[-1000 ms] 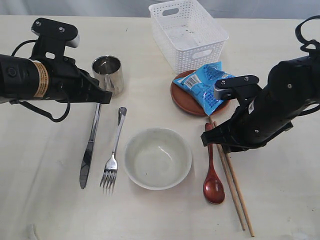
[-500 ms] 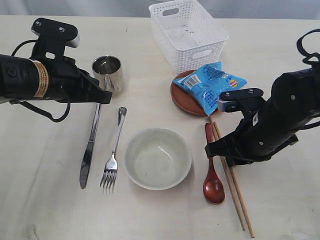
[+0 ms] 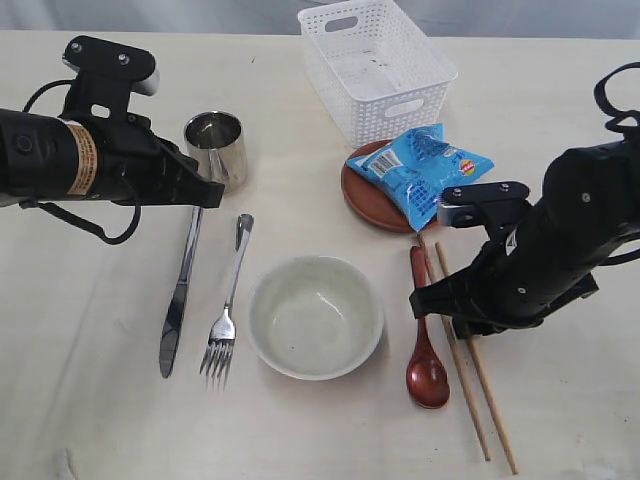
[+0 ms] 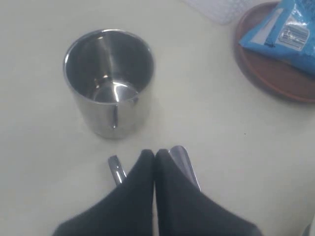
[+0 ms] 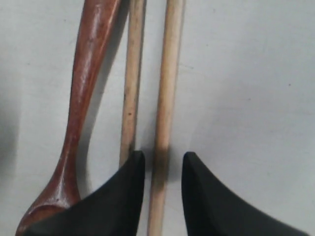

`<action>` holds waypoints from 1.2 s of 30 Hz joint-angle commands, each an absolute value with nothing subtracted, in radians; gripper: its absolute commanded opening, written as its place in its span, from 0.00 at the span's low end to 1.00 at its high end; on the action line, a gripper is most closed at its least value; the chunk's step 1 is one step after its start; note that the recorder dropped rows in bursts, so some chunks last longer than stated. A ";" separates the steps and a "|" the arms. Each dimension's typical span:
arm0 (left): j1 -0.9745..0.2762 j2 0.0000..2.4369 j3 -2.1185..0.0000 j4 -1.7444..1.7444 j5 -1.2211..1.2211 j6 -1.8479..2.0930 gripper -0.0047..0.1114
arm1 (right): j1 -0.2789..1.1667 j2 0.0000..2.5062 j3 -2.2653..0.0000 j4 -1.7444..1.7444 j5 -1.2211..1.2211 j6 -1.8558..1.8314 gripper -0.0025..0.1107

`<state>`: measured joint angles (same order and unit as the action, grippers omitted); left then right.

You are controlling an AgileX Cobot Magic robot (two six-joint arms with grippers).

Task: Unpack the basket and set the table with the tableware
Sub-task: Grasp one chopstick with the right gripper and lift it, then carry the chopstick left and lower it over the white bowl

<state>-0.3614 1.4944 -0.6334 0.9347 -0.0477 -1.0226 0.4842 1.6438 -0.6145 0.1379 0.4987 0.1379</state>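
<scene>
two pale chopsticks [image 5: 167, 98] lie parallel, one seemingly inside the gripper [image 5: 162, 158].

Knife [image 3: 178, 300]: handle end is covered by the left gripper [image 3: 216, 194].
Chopsticks [image 3: 469, 400]: a middle stretch is hidden under the right arm [image 3: 560, 240], at 3 o'clock of the bowl [image 3: 315, 316].
Plate [image 3: 365, 200]: the 3 o'clock half is covered by the packet [image 3: 420, 170].
Spoon [image 5: 83, 98]: the bowl end is cut off in the right wrist view.
</scene>
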 commanded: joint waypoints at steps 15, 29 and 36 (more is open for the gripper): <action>-0.359 1.489 -0.636 0.929 -0.040 -1.029 0.04 | 0.481 1.573 -0.647 0.108 0.663 0.250 0.02; -0.359 1.489 -0.636 0.927 0.039 -1.062 0.04 | 0.685 1.479 -0.948 0.188 0.834 0.417 0.02; -0.359 1.489 -0.636 0.927 0.037 -1.066 0.04 | 0.791 1.660 -1.026 0.232 0.718 0.490 0.02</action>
